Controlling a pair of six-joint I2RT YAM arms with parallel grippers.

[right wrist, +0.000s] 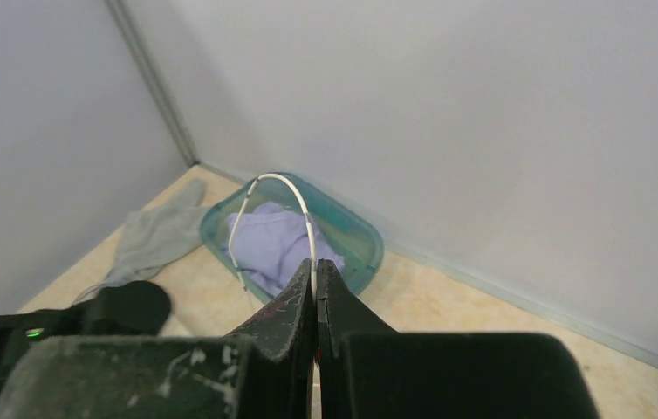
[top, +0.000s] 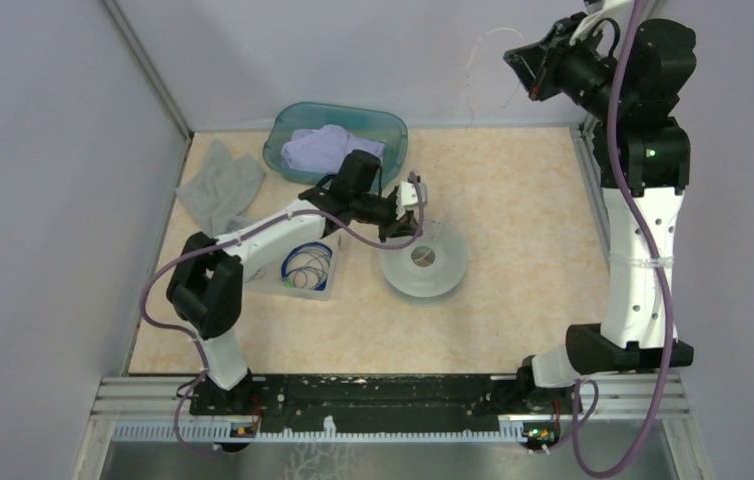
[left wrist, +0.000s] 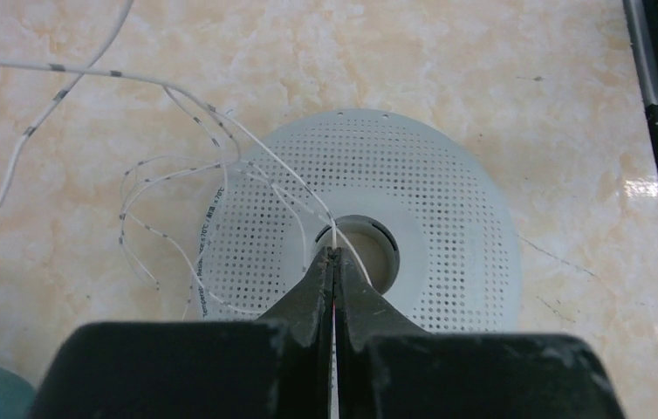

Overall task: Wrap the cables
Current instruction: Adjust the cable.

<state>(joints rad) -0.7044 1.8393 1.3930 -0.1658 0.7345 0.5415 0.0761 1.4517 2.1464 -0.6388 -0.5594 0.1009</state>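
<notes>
A thin whitish cable [left wrist: 221,144] lies in loose loops over a white perforated spool [left wrist: 448,209] on the table. My left gripper [left wrist: 334,253] is shut on this cable just above the spool's centre hole [left wrist: 369,249]; in the top view the left gripper [top: 408,215] hovers at the spool [top: 433,265]. My right gripper [right wrist: 315,266] is raised high at the back right [top: 533,65] and is shut on the same whitish cable [right wrist: 260,188], which arcs out of its tips. Blue cables [top: 305,265] lie coiled in a clear box [top: 313,292].
A teal tub [top: 388,125] holding a lilac cloth [top: 328,150] stands at the back. A grey cloth [top: 218,185] lies at the back left. Grey walls close the left, back and right sides.
</notes>
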